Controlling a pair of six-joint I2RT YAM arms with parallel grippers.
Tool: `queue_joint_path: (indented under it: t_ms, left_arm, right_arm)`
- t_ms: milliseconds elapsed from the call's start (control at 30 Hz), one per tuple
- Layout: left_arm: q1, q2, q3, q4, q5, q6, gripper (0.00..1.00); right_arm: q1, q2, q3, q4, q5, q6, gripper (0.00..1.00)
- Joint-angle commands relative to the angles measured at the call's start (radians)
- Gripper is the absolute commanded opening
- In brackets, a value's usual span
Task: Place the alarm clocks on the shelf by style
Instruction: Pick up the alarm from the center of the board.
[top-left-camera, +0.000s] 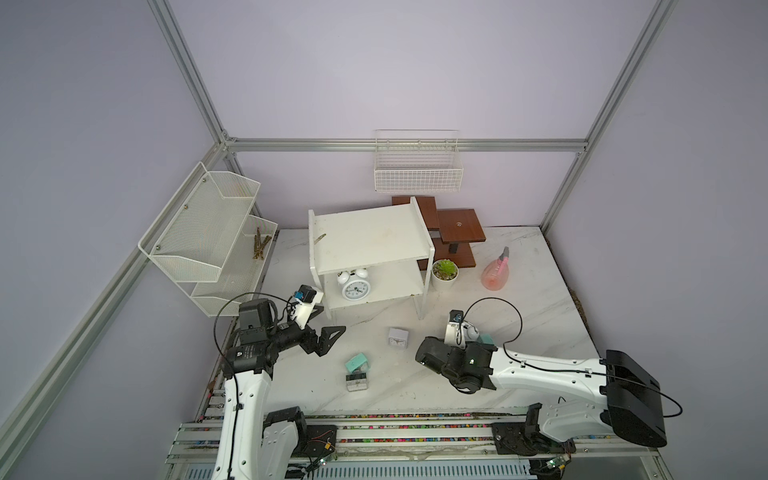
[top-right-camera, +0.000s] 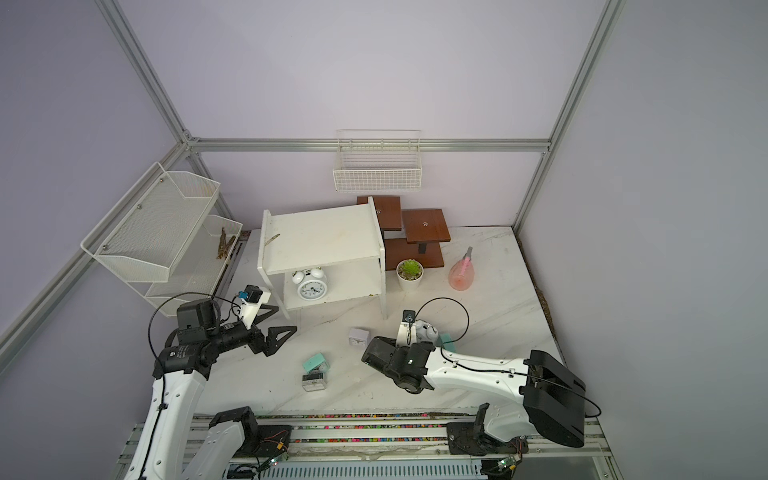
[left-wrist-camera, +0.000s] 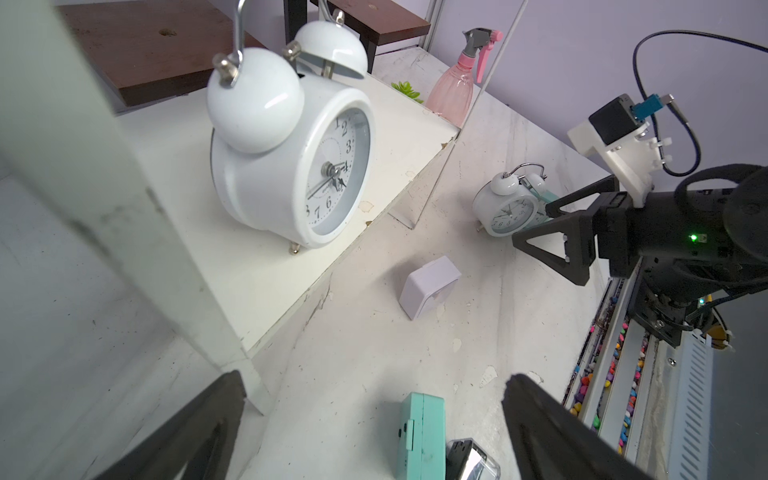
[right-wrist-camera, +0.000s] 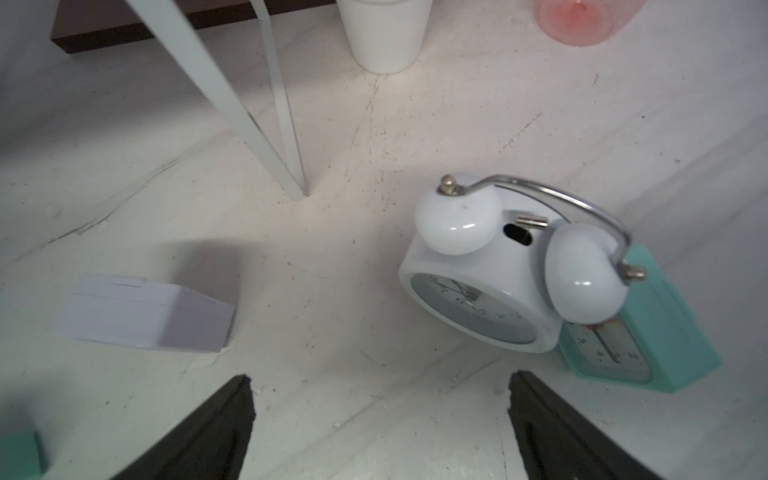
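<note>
1. Silver-grey square clock (top-left-camera: 357, 381): near the front edge of the tabletop (top-left-camera: 540, 291), left of centre. The first mint-green clock (top-left-camera: 356, 363) sits directly behind it, touching or very nearly so.
2. Left gripper (left-wrist-camera: 374, 376): fingers spread wide and holding nothing, poised above the tabletop by the front left leg of the shelf.
3. Right gripper (right-wrist-camera: 380, 376): fingers spread wide and holding nothing, low over the tabletop right of centre. In both top views it is mostly hidden under its own wrist.
4. White square clock (top-left-camera: 398, 339): alone at mid-tabletop, between the two grippers and apart from both.
5. Loose twin-bell clock (right-wrist-camera: 498, 282): on the tabletop just beyond the right fingers. It touches the second mint-green clock (right-wrist-camera: 648, 332), which stands at its right side.
6. Shelf (top-left-camera: 365, 237): white, two boards, centre of the tabletop toward the far edge. The lower board carries the shelved twin-bell clock (top-left-camera: 355, 286), upright near the left end with its dial toward the front edge.
7. Potted succulent (top-left-camera: 444, 272): just beside the shelf's front right leg.
8. Pink spray bottle (top-left-camera: 496, 272): right of the succulent and apart from it.
9. Brown stepped stand (top-left-camera: 453, 228): behind the shelf's right end, at the far edge.
10. Mesh rack (top-left-camera: 199, 232): on the left wall.
11. Wire basket (top-left-camera: 417, 170): on the back wall, above the stand.
</note>
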Motion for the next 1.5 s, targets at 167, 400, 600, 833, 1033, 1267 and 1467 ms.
queue_joint_path:
  t_ms: [167,400,600,833,1033,1267,1467]
  left_arm:
    - [0.004,0.000,0.000,0.000,0.034,0.033,1.00]
    - [0.004,0.000,0.001,-0.003,0.034,0.035,1.00]
    - [0.004,0.001,0.004,-0.012,0.040,0.040,1.00]
    - [0.004,0.002,0.004,-0.019,0.049,0.047,1.00]
    - [0.004,-0.002,0.006,-0.025,0.055,0.050,1.00]
    - [0.003,-0.004,0.007,-0.030,0.060,0.052,1.00]
    - [0.004,-0.005,0.006,-0.031,0.061,0.053,1.00]
  right_arm:
    - [-0.068,-0.021,-0.129,0.172,-0.044,0.096,1.00]
    - [-0.070,0.059,-0.121,0.177,0.064,0.342,1.00]
    - [-0.070,0.132,-0.100,0.126,0.137,0.539,1.00]
    - [-0.070,0.200,-0.073,0.158,0.200,0.538,1.00]
    - [-0.070,0.245,-0.041,0.125,0.234,0.559,1.00]
    - [-0.076,0.282,-0.017,0.078,0.275,0.592,1.00]
    - [-0.094,0.283,-0.015,0.074,0.291,0.567,1.00]
